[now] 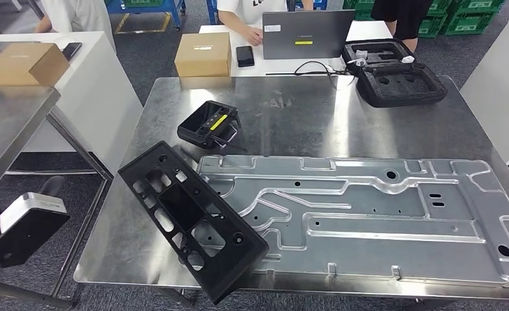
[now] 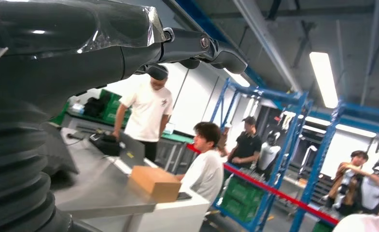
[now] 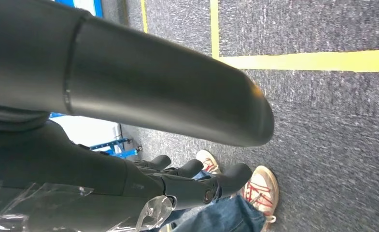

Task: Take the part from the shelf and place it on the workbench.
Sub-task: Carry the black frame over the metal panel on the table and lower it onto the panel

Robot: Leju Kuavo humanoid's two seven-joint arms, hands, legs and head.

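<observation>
Steel workbench [image 1: 342,116] carries a large silver plate [image 1: 381,214]. The black part [image 1: 190,220] lies flat at the bench's front-left corner, its edge overlapping the plate's left end, nothing gripping it. Black controller with a yellow stripe [image 1: 209,124] sits just behind it. Left hand [image 2: 197,48]: fingers stretched out in the air, empty, touching nothing. Right hand [image 3: 197,181]: fingers loosely extended above the floor, holding nothing, a person's sneakers [image 3: 255,186] beyond them.

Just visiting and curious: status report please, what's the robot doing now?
Left hand open, empty. Right hand open, empty. Black part lying on workbench, overlapping silver plate. Nothing in the way.
</observation>
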